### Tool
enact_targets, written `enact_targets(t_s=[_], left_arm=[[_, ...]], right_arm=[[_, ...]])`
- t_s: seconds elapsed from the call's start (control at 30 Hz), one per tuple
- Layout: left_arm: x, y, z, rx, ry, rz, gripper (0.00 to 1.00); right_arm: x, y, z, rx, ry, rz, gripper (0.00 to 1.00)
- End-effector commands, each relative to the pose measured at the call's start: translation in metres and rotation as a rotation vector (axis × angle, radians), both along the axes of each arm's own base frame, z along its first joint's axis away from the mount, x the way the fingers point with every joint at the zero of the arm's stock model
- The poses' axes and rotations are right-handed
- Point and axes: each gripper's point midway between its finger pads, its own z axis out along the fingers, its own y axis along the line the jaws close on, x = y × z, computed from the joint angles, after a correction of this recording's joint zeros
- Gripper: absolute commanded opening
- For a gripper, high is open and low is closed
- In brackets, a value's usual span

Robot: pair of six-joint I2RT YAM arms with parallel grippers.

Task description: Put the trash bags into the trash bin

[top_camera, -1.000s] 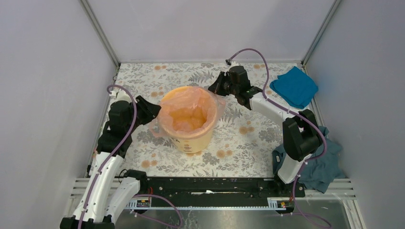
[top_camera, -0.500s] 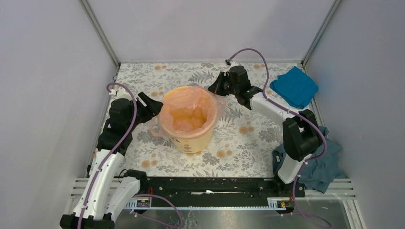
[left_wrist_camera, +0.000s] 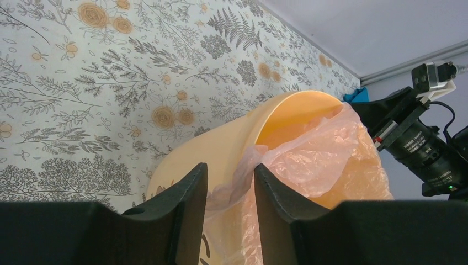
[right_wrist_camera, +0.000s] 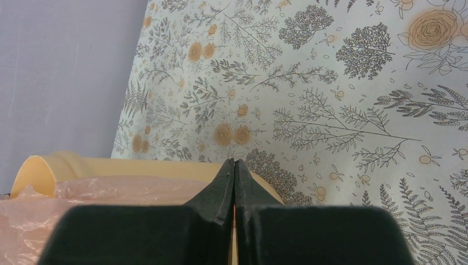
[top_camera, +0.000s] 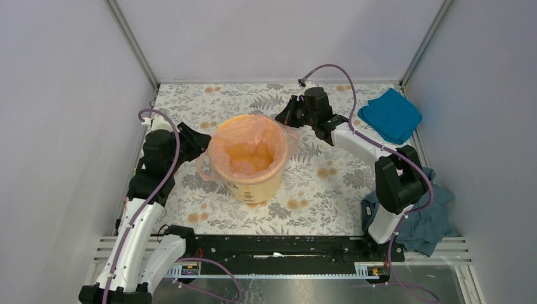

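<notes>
The yellow-orange trash bin (top_camera: 256,183) stands upright mid-table. The pale pink trash bag (top_camera: 250,149) lines it, its film folded over the rim. My left gripper (top_camera: 200,140) is at the bin's left rim. In the left wrist view this gripper (left_wrist_camera: 230,165) is open. A loose fold of the bag (left_wrist_camera: 320,154) runs between its fingers (left_wrist_camera: 187,193) and down the bin's outer wall (left_wrist_camera: 221,149). My right gripper (top_camera: 283,117) is at the far right rim. There the gripper (right_wrist_camera: 233,161) is shut, a thin sliver of film in it, over the bin (right_wrist_camera: 110,164) and bag (right_wrist_camera: 83,190).
A bright blue folded cloth (top_camera: 390,115) lies at the back right corner. A dark teal cloth (top_camera: 430,218) is heaped by the right arm's base. Grey walls close in the floral table on three sides. A black rail (top_camera: 278,250) runs along the near edge.
My left gripper narrowed slightly at the bin's left rim. The right arm, bin and cloths have not moved.
</notes>
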Motion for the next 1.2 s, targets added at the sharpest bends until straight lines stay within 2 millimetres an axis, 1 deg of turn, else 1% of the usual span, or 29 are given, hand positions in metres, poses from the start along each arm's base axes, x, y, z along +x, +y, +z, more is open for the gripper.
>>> enact_targets(t_s=[0.0,0.17,0.23,0.37,0.47,0.57,0.7,0.8,0.87,0.93,0.97,1.03,1.17], left_arm=[[0.012,0.010,0.027,0.014,-0.092,0.054,0.39],[0.025,0.011,0.022,0.033,-0.091,0.064,0.28],[0.032,0.015,0.021,0.041,-0.091,0.091,0.26],[0.041,0.015,0.019,0.021,-0.091,0.111,0.21],[0.044,0.014,0.012,-0.004,-0.074,0.121,0.16],[0.046,0.013,-0.007,-0.011,-0.023,0.129,0.10],[0.043,0.009,-0.040,-0.022,0.070,0.119,0.01],[0.037,0.011,-0.065,-0.011,0.132,0.126,0.00],[0.033,0.012,-0.075,-0.004,0.157,0.131,0.00],[0.030,0.013,-0.081,0.001,0.177,0.129,0.00],[0.028,0.012,-0.083,0.003,0.184,0.124,0.00],[0.028,0.010,-0.076,0.006,0.174,0.105,0.00],[0.032,0.003,-0.044,0.009,0.117,0.051,0.00]], right_arm=[[0.004,0.001,0.045,0.051,-0.113,0.014,0.00],[0.005,0.005,0.045,0.061,-0.105,0.029,0.00],[0.005,0.006,0.046,0.065,-0.106,0.033,0.00],[0.004,0.007,0.050,0.071,-0.112,0.039,0.00],[0.004,0.009,0.054,0.079,-0.116,0.047,0.00],[0.005,0.010,0.059,0.086,-0.123,0.050,0.00],[0.010,0.014,0.067,0.097,-0.132,0.053,0.00],[0.016,0.017,0.068,0.115,-0.126,0.041,0.00],[0.021,0.017,0.060,0.115,-0.105,0.020,0.00],[0.024,0.015,0.047,0.104,-0.081,0.006,0.00],[0.024,0.013,0.038,0.096,-0.064,-0.001,0.00],[0.021,0.007,0.020,0.082,-0.038,-0.015,0.00],[0.010,-0.009,-0.013,0.041,0.009,-0.047,0.00]])
